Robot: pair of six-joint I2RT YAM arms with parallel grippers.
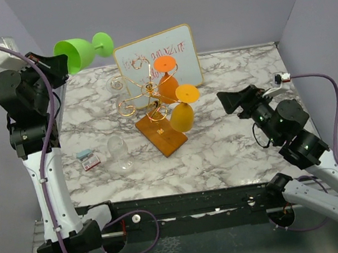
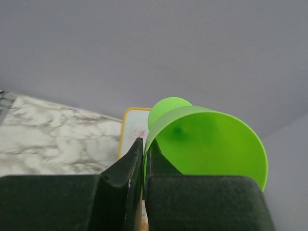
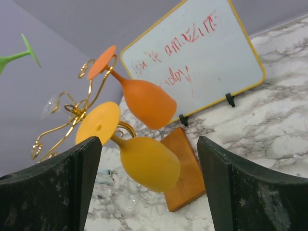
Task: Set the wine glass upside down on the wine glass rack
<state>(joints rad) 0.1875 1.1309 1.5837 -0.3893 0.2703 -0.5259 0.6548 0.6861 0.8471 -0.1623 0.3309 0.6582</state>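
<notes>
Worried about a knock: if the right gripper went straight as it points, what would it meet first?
Probably the yellow glass, hanging upside down on the wine glass rack: it sits before the right gripper, nearer than the orange glass; depth is uncertain.

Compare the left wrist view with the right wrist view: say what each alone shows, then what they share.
Left wrist only: the left end effector shut on the rim of the green wine glass, bowl interior showing. Right wrist only: the open right end effector, an orange glass and a yellow glass hanging upside down on the gold rack. Both: the whiteboard, the marble table, and that glass's foot.
</notes>
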